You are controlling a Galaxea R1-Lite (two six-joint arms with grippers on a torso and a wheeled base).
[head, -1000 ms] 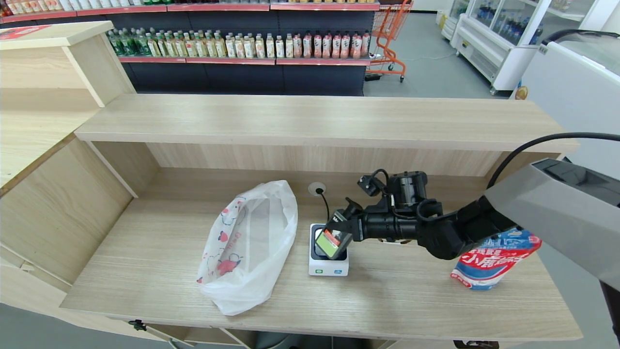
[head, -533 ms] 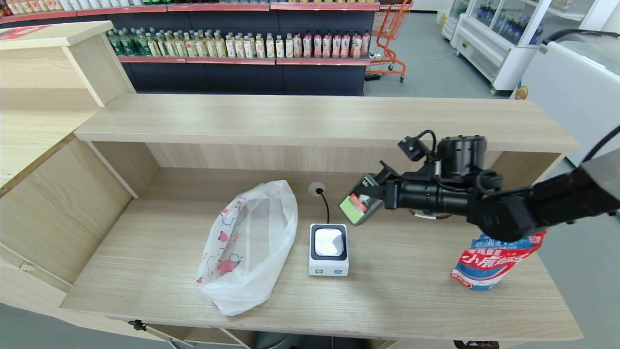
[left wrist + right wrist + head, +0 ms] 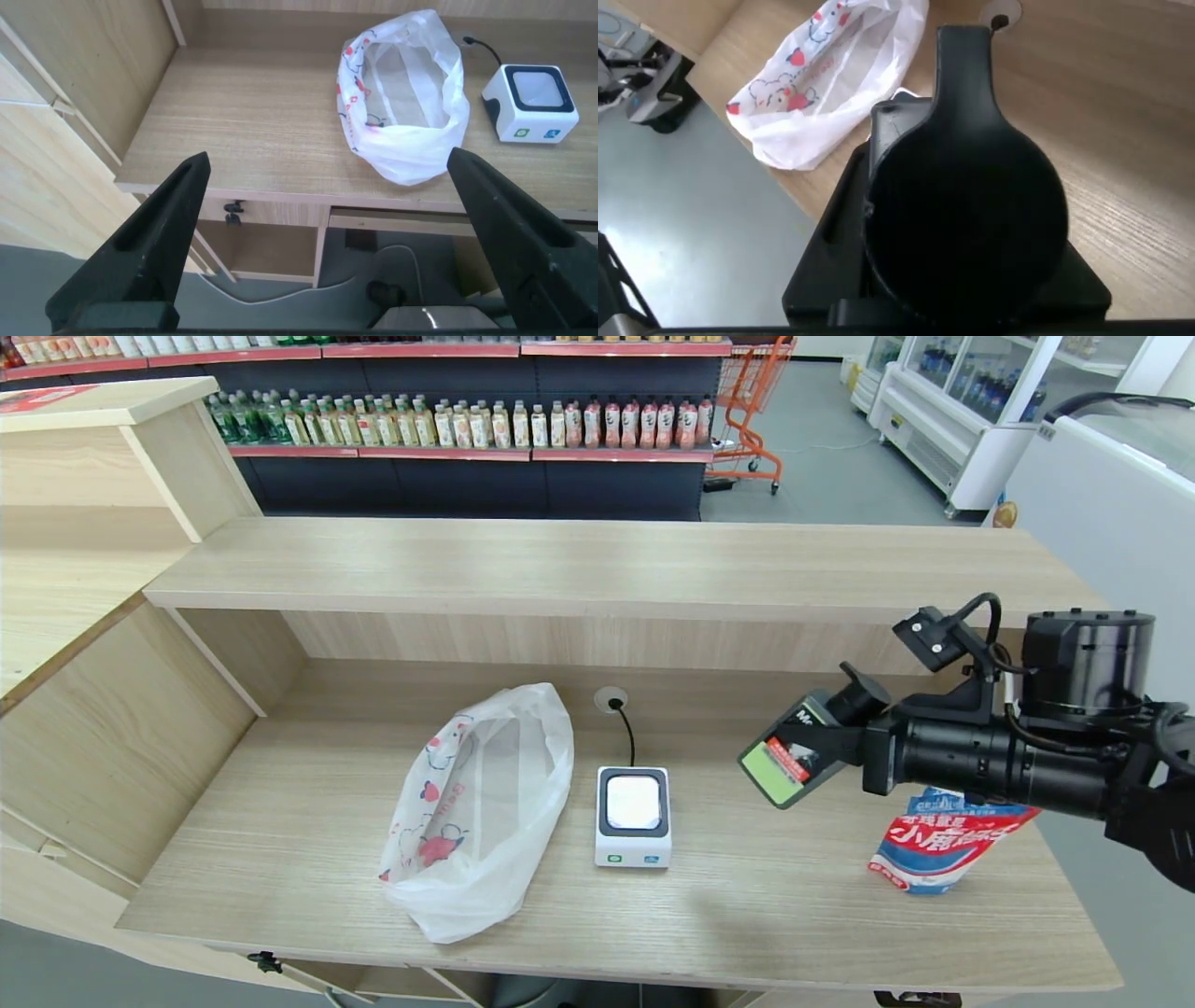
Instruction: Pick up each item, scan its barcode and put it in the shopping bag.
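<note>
Right hand [image 3: 826, 747] clamped on green-black box [image 3: 780, 767]; I see box held above table [image 3: 747, 905], right of frame centre, apart from scanner [image 3: 633, 817]. Shopping bag [image 3: 476, 803] lies open, just left of scanner. Left hand [image 3: 327, 173] spread wide, off table's front edge.

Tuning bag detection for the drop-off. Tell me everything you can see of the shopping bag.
The shopping bag is thin, translucent white plastic with red and pink cartoon prints on one side. It lies slumped and crumpled on the wooden counter, mouth gaping upward, the wood grain showing through; it looks empty. It sits just left of the scanner, with a small gap between them. Only the counter touches it; the right gripper, shut on a green packet, hangs well off to its right.
</note>
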